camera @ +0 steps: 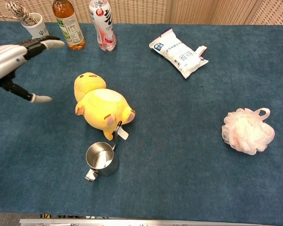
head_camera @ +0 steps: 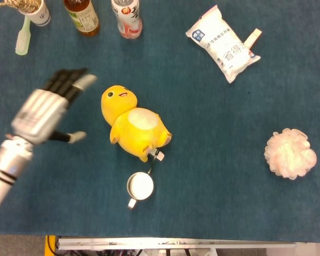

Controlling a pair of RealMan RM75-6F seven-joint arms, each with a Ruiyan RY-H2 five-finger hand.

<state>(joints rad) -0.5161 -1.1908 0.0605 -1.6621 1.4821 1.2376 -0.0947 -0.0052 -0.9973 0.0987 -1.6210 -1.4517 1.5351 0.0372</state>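
A yellow plush toy [head_camera: 133,124] [camera: 101,104] lies on its back on the blue table cloth, head toward the bottles, pale belly up. My left hand [head_camera: 45,109] [camera: 12,59] hovers to the toy's left, lifted off it, fingers spread and holding nothing. A clear gap separates the hand from the toy. A small steel cup [head_camera: 140,186] [camera: 102,159] stands just in front of the toy's feet, beside its tag. My right hand is in neither view.
At the back left stand a brown bottle [camera: 68,23], a pink-labelled bottle [camera: 102,24] and a white cup with rope [camera: 35,26], with a green toothbrush [head_camera: 22,37] beside it. A white snack bag [camera: 178,52] lies at the back, a pink bath pouf [camera: 247,130] on the right.
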